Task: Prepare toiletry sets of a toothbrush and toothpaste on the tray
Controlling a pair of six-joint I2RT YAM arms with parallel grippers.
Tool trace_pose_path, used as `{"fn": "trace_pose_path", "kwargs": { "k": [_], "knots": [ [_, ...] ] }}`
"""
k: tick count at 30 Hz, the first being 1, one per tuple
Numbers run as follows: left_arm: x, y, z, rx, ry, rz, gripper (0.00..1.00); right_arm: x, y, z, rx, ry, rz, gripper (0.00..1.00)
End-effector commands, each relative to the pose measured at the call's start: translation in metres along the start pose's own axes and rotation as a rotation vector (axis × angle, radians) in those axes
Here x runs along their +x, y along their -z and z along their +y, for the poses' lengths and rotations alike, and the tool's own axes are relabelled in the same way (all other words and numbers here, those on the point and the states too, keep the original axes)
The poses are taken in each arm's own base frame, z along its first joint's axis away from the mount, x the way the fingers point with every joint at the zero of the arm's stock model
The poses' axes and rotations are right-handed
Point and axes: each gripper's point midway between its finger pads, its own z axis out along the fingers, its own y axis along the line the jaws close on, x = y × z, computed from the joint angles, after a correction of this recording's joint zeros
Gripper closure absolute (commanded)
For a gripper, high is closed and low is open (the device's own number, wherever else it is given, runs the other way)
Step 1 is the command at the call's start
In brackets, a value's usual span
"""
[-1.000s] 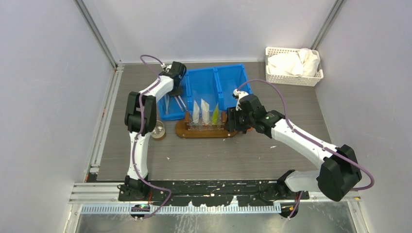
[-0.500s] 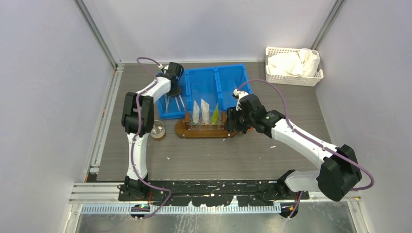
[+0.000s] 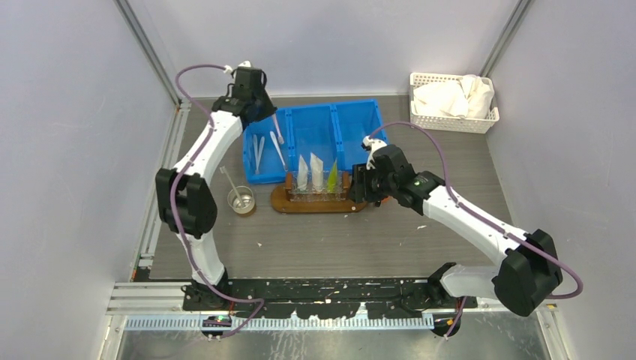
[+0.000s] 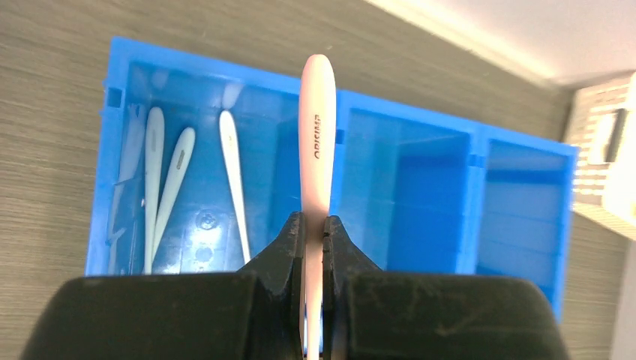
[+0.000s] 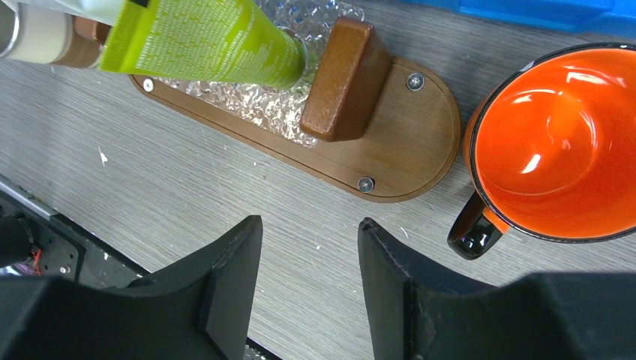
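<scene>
Pick step: left tool [image 4: 313, 221] pinches toothbrush [image 4: 316, 135] over bin [image 4: 435, 210], 11 o'clock of tray [image 3: 315, 207]; right tool [image 5: 309, 225] spread. Next: carry toothbrush to tray.

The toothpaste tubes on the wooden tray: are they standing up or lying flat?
Standing up: three toothpaste tubes rise side by side from the clear holder on the tray.

The bottom edge is cutting off the lower end of the pale toothbrush [image 4: 316, 135] in the left wrist view, so its bristles are not showing. In the right wrist view the top edge is cutting off the yellow-green toothpaste tube [image 5: 202, 37], and the right edge is clipping the orange mug [image 5: 555, 142].
</scene>
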Motion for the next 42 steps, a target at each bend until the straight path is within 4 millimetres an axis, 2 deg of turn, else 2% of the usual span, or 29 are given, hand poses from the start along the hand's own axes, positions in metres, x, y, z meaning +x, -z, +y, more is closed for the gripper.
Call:
{"fn": "trace_pose_path", "kwargs": {
  "k": [1,4,5,12,15,17,20,24,26,27,28,29,30,31,32,34,35,38,40,42],
  "knots": [
    [-0.033,0.049,-0.021,0.099,0.054,-0.076,0.99,-0.025,0.019,0.011,-0.041,-0.01,-0.101,0.45],
    [-0.029,0.073,-0.03,0.172,0.093,-0.063,0.99,-0.033,0.03,0.015,-0.054,0.009,-0.144,0.45],
    [-0.025,0.086,-0.038,0.227,0.115,-0.04,0.99,-0.036,0.036,0.017,-0.067,0.022,-0.163,0.45],
    [0.015,0.147,-0.064,0.422,0.225,0.188,0.99,-0.068,0.085,0.028,-0.097,0.125,-0.32,0.44],
    [0.025,0.18,-0.074,0.485,0.284,0.276,0.99,-0.076,0.103,0.03,-0.093,0.153,-0.361,0.44],
    [0.031,0.204,-0.082,0.543,0.325,0.34,0.99,-0.078,0.113,0.031,-0.086,0.172,-0.379,0.44],
    [0.036,0.244,-0.081,0.541,0.346,0.406,0.99,-0.082,0.128,0.039,-0.099,0.211,-0.387,0.45],
    [0.027,0.306,-0.079,0.553,0.371,0.41,0.99,-0.077,0.145,0.059,-0.081,0.372,-0.34,0.47],
    [0.028,0.331,-0.08,0.573,0.391,0.433,0.99,-0.075,0.153,0.075,-0.048,0.477,-0.331,0.47],
    [0.03,0.338,-0.08,0.57,0.399,0.439,0.99,-0.068,0.154,0.092,-0.051,0.554,-0.319,0.47],
    [0.033,0.343,-0.079,0.572,0.411,0.456,0.99,-0.068,0.158,0.101,-0.019,0.602,-0.328,0.47],
    [0.038,0.345,-0.08,0.581,0.429,0.483,0.99,-0.071,0.161,0.104,0.051,0.666,-0.348,0.47],
    [0.043,0.345,-0.08,0.585,0.453,0.509,0.99,-0.067,0.163,0.116,0.064,0.73,-0.354,0.47],
    [0.049,0.345,-0.08,0.596,0.479,0.534,0.99,-0.07,0.169,0.12,0.165,0.787,-0.41,0.48],
    [0.055,0.344,-0.08,0.605,0.502,0.56,0.99,-0.064,0.168,0.134,0.176,0.862,-0.436,0.48],
    [0.067,0.346,-0.077,0.602,0.523,0.61,0.99,-0.069,0.175,0.137,0.349,0.937,-0.545,0.45],
    [0.073,0.348,-0.075,0.599,0.523,0.629,0.99,-0.065,0.173,0.138,0.399,0.979,-0.577,0.43],
    [0.088,0.351,-0.066,0.569,0.527,0.685,0.99,-0.066,0.187,0.152,0.417,0.951,-0.757,0.35],
    [0.098,0.355,-0.059,0.546,0.523,0.706,0.99,-0.058,0.189,0.156,0.414,0.976,-0.822,0.34],
    [0.108,0.356,-0.052,0.518,0.527,0.736,0.99,-0.05,0.187,0.168,0.382,0.989,-0.853,0.36]
  ]
}}
